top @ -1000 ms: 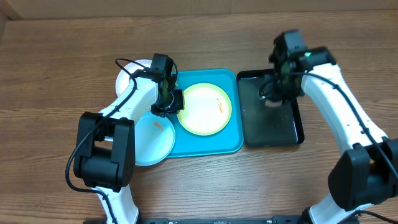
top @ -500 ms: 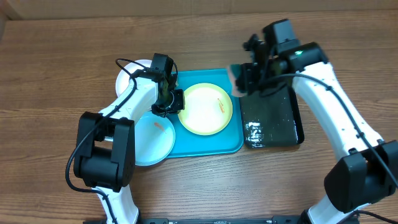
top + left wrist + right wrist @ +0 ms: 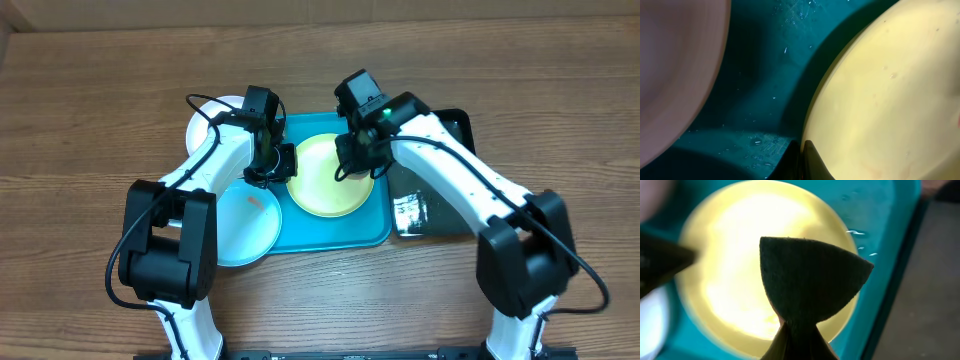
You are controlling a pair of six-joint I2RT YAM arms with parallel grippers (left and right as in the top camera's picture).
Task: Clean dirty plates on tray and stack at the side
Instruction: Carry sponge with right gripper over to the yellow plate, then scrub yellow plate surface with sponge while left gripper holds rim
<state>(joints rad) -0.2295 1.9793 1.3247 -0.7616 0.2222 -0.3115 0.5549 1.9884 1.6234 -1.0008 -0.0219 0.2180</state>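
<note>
The lime-green-rimmed plate [image 3: 326, 178] lies on the teal tray [image 3: 330, 232]. My left gripper [image 3: 278, 165] is shut on the plate's left rim, which also shows in the left wrist view [image 3: 890, 100]. My right gripper [image 3: 357, 160] is shut on a dark sponge [image 3: 810, 280] and holds it over the plate's right part [image 3: 730, 255]. A light blue plate [image 3: 245, 225] with a reddish smear overlaps the tray's left edge. A white plate [image 3: 205, 125] lies behind it, partly hidden by the left arm.
A glossy black tray [image 3: 440, 205] with wet patches sits right of the teal tray. Wooden table all round; a cardboard wall runs along the back.
My right arm has swung left from the black tray with the sponge, now over the green-rimmed plate. My left arm has not moved.
</note>
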